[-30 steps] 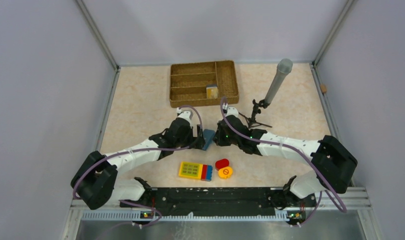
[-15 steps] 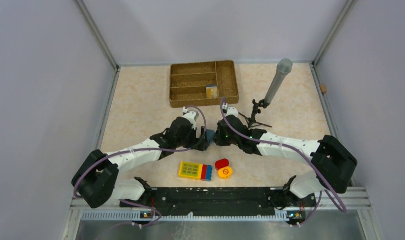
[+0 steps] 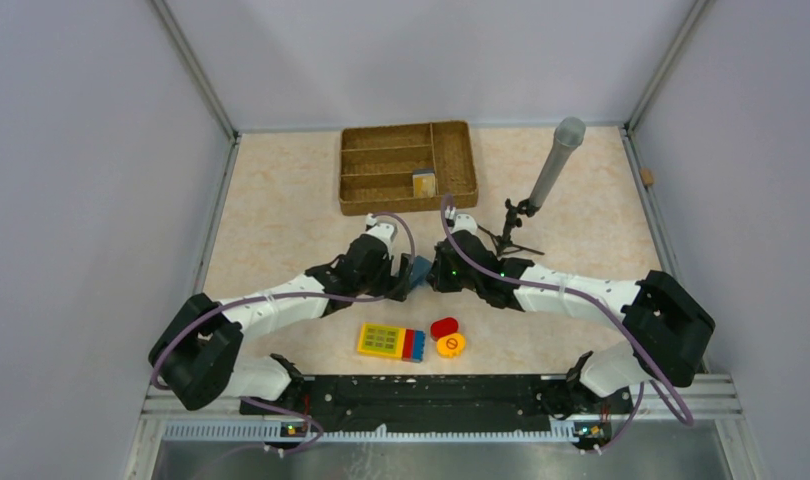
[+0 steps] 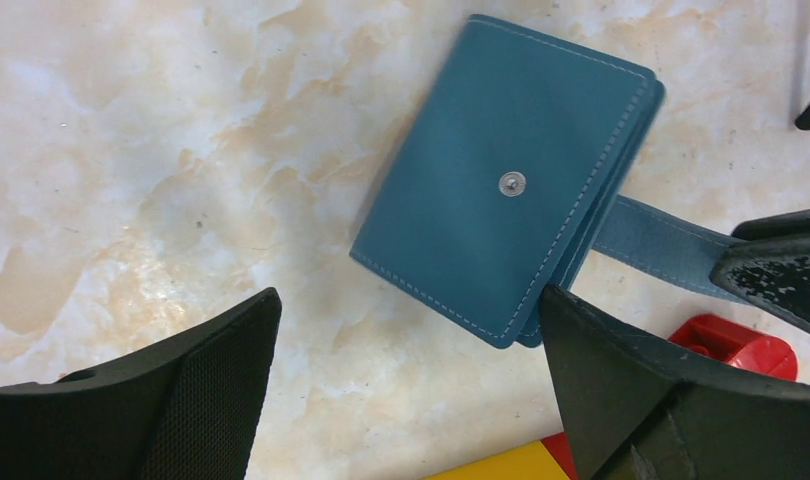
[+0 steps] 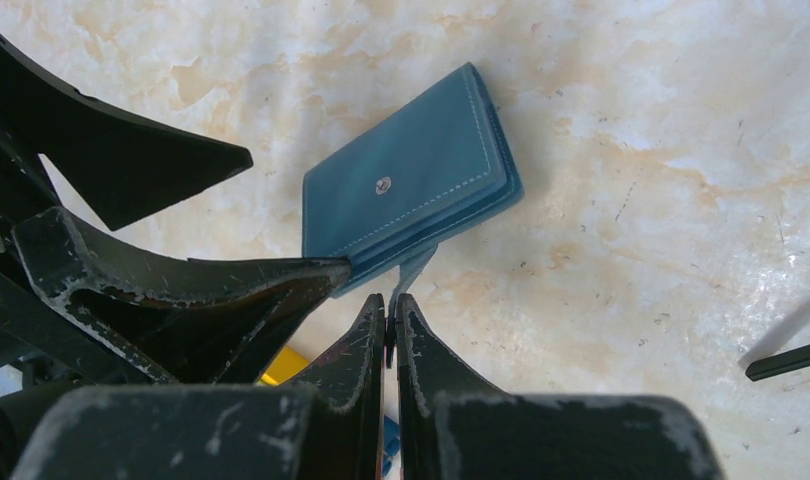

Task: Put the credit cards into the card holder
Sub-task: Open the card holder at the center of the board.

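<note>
The card holder (image 4: 501, 180) is a teal-blue folded wallet held tilted above the marble table by its tab, closed face up with its metal snap showing. It also shows in the right wrist view (image 5: 411, 195) and the top view (image 3: 419, 270). Its snap tab (image 4: 661, 245) sticks out to the side. My right gripper (image 5: 389, 300) is shut on that tab. My left gripper (image 4: 409, 300) is open and low over the holder's near edge, and its right finger (image 4: 631, 380) is close to the holder's corner. A small tan and blue stack, apparently the credit cards (image 3: 424, 183), lies in the wicker tray.
The brown wicker divided tray (image 3: 406, 128) stands at the back. A yellow keypad block (image 3: 391, 342) and red (image 3: 444, 326) and orange (image 3: 450, 345) round pieces lie near the front. A grey cylinder (image 3: 556, 160) on a black tripod (image 3: 511, 238) stands right of my right gripper.
My left gripper has moved slightly right, closer over the card holder, hiding more of it in the top view. The right arm has not moved.
</note>
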